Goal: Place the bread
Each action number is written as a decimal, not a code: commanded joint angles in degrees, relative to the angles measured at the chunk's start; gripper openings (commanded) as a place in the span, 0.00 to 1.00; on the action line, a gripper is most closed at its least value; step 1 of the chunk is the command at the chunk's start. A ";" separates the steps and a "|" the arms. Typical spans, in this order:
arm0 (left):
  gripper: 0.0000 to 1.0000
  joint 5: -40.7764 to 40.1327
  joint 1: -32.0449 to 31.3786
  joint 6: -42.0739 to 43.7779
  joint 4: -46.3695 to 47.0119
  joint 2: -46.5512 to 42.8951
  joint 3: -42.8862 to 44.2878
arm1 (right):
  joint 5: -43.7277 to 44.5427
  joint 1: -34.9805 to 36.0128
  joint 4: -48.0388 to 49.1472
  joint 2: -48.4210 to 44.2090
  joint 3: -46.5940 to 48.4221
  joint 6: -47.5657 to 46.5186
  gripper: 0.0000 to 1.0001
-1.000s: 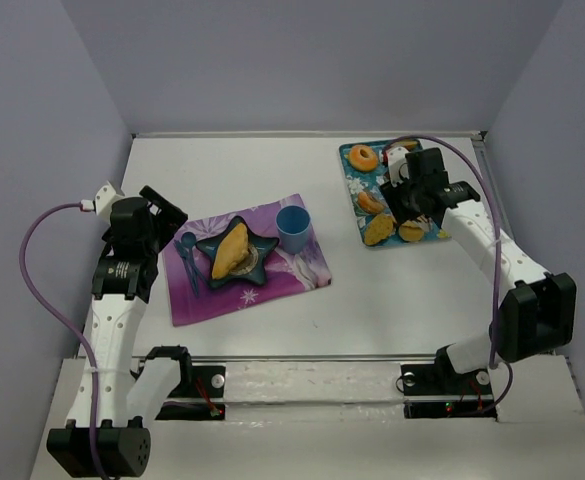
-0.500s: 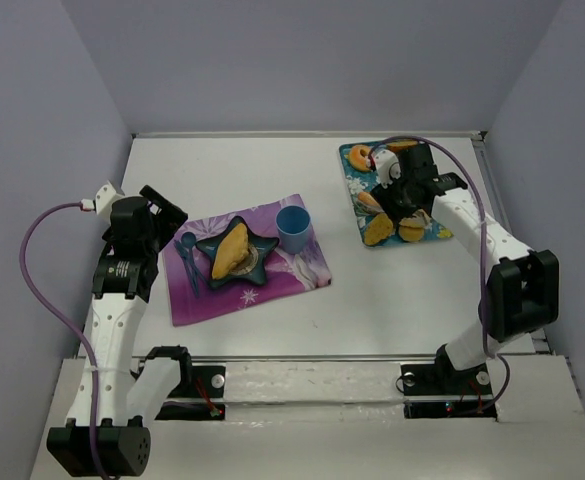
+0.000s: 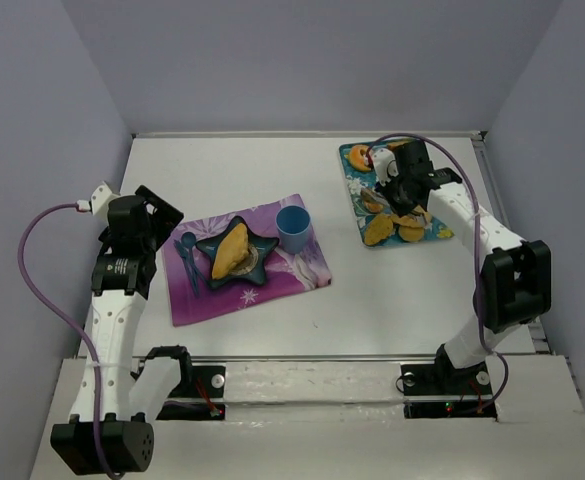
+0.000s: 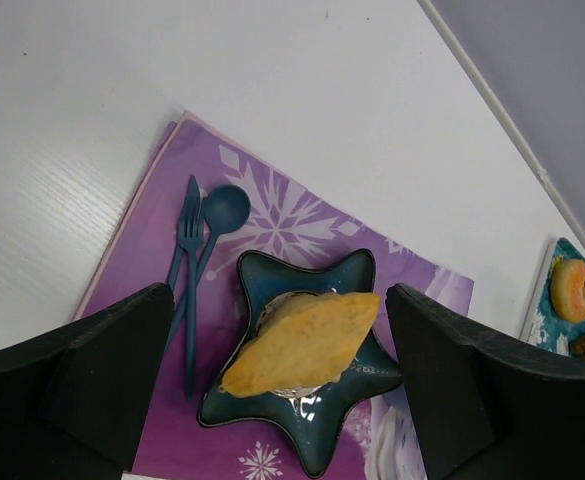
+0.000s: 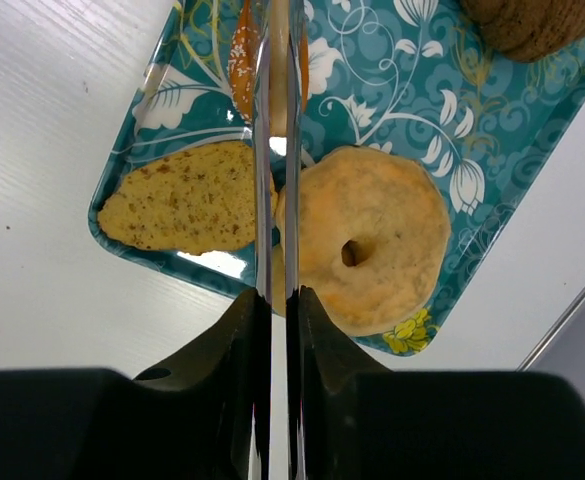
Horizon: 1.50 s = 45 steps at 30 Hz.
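A golden oblong bread [image 4: 302, 340] lies on a dark blue star-shaped plate [image 4: 357, 395], also seen in the top view [image 3: 230, 250]. My left gripper [image 4: 282, 400] is open and empty, hovering to the left of the plate; in the top view it is at the placemat's left edge [image 3: 160, 212]. My right gripper [image 3: 400, 192] is shut on thin metal tongs [image 5: 277, 150] over the teal tray [image 5: 412, 90]. The tong blades run between a flat bread slice [image 5: 187, 210] and a bagel [image 5: 372, 235]. Their tips reach a sesame-topped orange piece [image 5: 240, 60].
The plate sits on a purple snowflake placemat [image 3: 282, 280] with a blue fork and spoon [image 4: 197, 250] and a blue cup [image 3: 293, 226]. The tray [image 3: 350, 180] lies at the back right and also holds a donut [image 4: 572, 290] and a brown bun [image 5: 532, 25]. Walls enclose the table.
My right gripper has moved left and further back over the tray, and the wrist has turned. My left arm has shifted slightly left.
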 commanded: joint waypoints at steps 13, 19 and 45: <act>0.99 2.03 0.63 1.29 2.42 -1.51 -0.30 | -20.51 10.96 5.91 -20.07 9.21 10.83 0.18; 0.99 3.09 0.63 1.47 2.68 -2.21 -1.09 | -25.87 25.23 7.06 -18.77 10.80 14.78 0.19; 0.99 4.76 0.72 1.47 3.65 -3.88 -2.76 | -12.33 37.20 10.22 -1.18 -0.54 27.18 0.33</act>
